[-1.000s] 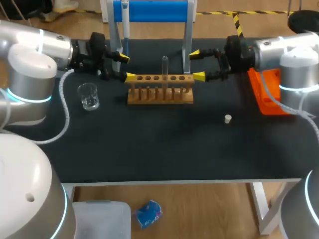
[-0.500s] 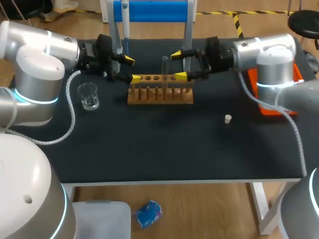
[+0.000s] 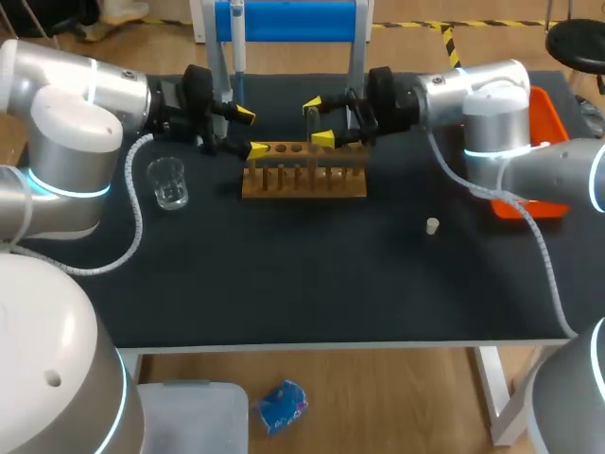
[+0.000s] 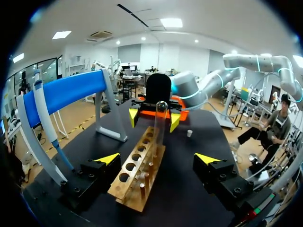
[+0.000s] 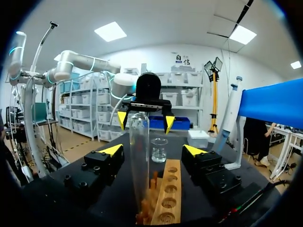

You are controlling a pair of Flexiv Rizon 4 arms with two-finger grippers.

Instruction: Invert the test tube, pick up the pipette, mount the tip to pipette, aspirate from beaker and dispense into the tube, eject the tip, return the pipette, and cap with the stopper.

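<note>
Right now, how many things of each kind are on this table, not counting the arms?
Test tube: 1
Wooden rack: 1
Beaker: 1
Stopper: 1
Pipette: 1
Blue stand: 1
Orange box: 1
Total: 7

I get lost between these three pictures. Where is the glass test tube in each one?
Head view: the test tube stands on the wooden rack, between the right gripper's yellow tips.
Left wrist view: upright on the rack, ahead of the left gripper.
Right wrist view: close up, between that gripper's open fingers.
Shared landmark: the wooden rack.
</note>
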